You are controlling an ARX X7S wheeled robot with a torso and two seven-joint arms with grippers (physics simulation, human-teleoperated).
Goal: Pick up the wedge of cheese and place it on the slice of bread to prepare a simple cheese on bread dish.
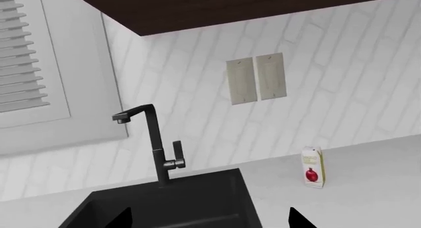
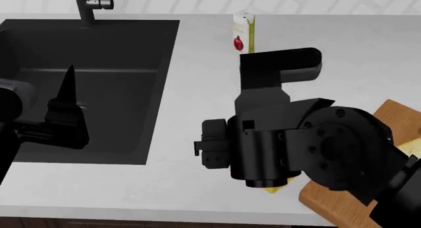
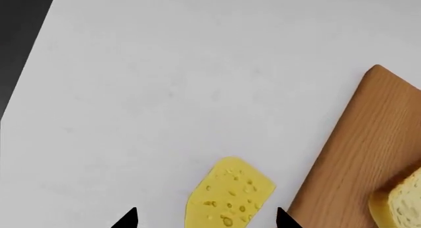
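The wedge of cheese (image 3: 230,194), bright yellow with small darker holes, lies flat on the white counter next to the wooden cutting board (image 3: 358,154). The slice of bread (image 3: 403,204), pale crumb with a golden crust, lies on that board. My right gripper (image 3: 206,219) is open above the cheese, with a fingertip on either side of it and no contact. In the head view only a yellow sliver of cheese (image 2: 277,189) shows under my right arm. My left gripper (image 1: 210,219) is open and empty over the black sink (image 1: 191,203).
A white-and-yellow carton with red fruit (image 2: 243,33) stands at the back of the counter, right of the sink (image 2: 98,90). A black faucet (image 1: 155,139) stands behind the sink. The board (image 2: 393,119) reaches the counter's front right edge. White counter (image 3: 171,75) lies between sink and board.
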